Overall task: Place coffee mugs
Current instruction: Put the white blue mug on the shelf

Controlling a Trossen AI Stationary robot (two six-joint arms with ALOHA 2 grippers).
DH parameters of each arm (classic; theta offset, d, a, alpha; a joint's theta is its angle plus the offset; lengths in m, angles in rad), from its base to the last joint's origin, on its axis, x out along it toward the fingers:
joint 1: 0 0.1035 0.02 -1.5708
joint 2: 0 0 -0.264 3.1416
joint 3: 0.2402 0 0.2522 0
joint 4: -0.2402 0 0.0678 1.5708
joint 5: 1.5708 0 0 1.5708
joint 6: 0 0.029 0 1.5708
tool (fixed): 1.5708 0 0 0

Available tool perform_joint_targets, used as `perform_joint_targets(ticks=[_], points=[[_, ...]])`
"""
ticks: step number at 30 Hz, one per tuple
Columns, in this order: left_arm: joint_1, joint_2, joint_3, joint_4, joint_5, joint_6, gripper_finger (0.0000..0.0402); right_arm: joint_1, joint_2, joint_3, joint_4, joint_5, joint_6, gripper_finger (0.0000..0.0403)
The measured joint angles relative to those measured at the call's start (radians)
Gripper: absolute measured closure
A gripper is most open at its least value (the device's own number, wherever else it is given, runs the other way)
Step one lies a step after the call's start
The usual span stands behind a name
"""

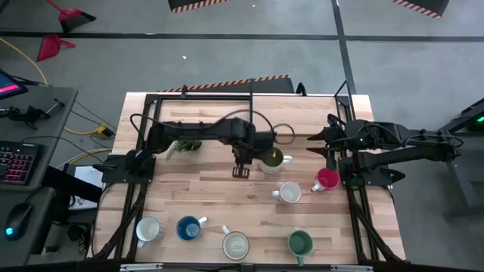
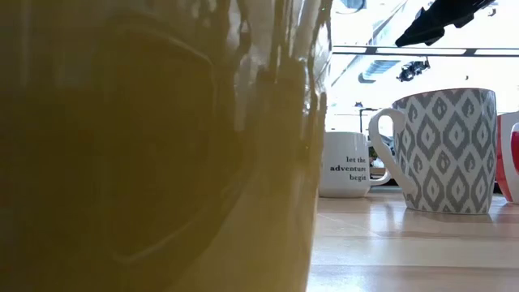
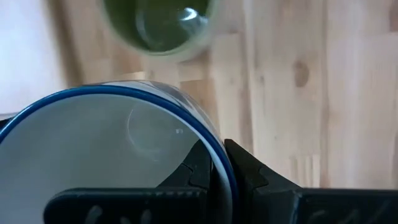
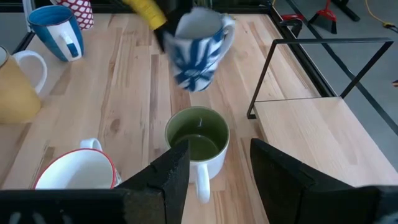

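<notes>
Left gripper (image 3: 219,167) pinches the rim of a blue-and-white patterned mug (image 4: 198,50), carried above the table with the olive green mug (image 4: 198,142) just below it. Best to lower it level onto bare wood beside that one. Right gripper (image 4: 214,174) waits spread.

From above, both of my arms read as dark, nearly black, jointed links. The left arm (image 1: 204,132) is a run of chunky matte segments with a thin black cable looping up and over it near the wrist. The right arm (image 1: 401,143) looks more angular, with pale highlights along its edges and a pointed cluster of parts at its tip. Through the left wrist camera, my left hand (image 3: 222,168) shows two black, matte fingers (image 3: 249,171) with bevelled, wedge-shaped tips. My right hand (image 4: 214,171) has the same dark fingers (image 4: 171,171), broad and flat-faced, tapering slightly, on a black crossbar.
</notes>
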Motion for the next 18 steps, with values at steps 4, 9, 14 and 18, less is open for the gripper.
perform_joint_targets(ticks=[4, 9, 14, 18], points=[[-0.029, 0.001, -0.050, 0.024, 0.035, -0.026, 0.0391, 0.000, 0.000, 0.000, 0.006, 0.000, 0.000, 0.0245], [-0.061, 0.001, -0.103, 0.138, 0.075, -0.059, 0.0391, 0.000, 0.000, 0.000, 0.007, 0.000, 0.000, 0.0245], [-0.087, 0.001, -0.157, 0.231, 0.114, -0.085, 0.0391, 0.000, 0.000, 0.000, 0.007, 0.000, 0.000, 0.0245], [-0.106, 0.001, -0.181, 0.240, 0.116, -0.123, 0.0391, 0.000, 0.000, 0.000, 0.007, -0.007, 0.000, 0.0245]])
